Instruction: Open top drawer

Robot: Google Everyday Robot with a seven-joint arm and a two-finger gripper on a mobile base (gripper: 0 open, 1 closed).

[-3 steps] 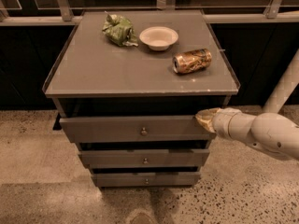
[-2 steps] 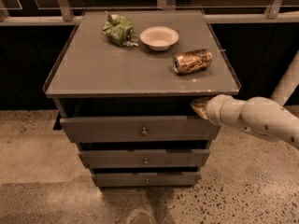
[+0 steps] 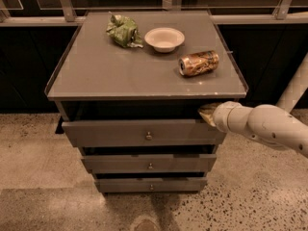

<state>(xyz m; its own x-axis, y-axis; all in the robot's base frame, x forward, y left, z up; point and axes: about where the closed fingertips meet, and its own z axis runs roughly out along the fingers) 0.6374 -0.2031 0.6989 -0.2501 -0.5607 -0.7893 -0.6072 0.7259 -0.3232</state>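
- I see the top drawer (image 3: 110, 133) directly under the cabinet top (image 3: 120, 76), with a dark gap above its front and a knob (image 3: 148, 136) at centre.
- The gripper (image 3: 208, 113) is at the drawer's upper right corner, beneath the top's edge. I cannot tell whether it is open or closed.
- On top are a crumpled green bag (image 3: 123, 30), a white bowl (image 3: 164, 38) and a can (image 3: 198, 63) on its side.

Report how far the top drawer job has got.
Done: the top drawer stands partly out, a dark gap above its front. In hand: the tool sits at its upper right corner, away from the knob. Left: pulling it out fully.
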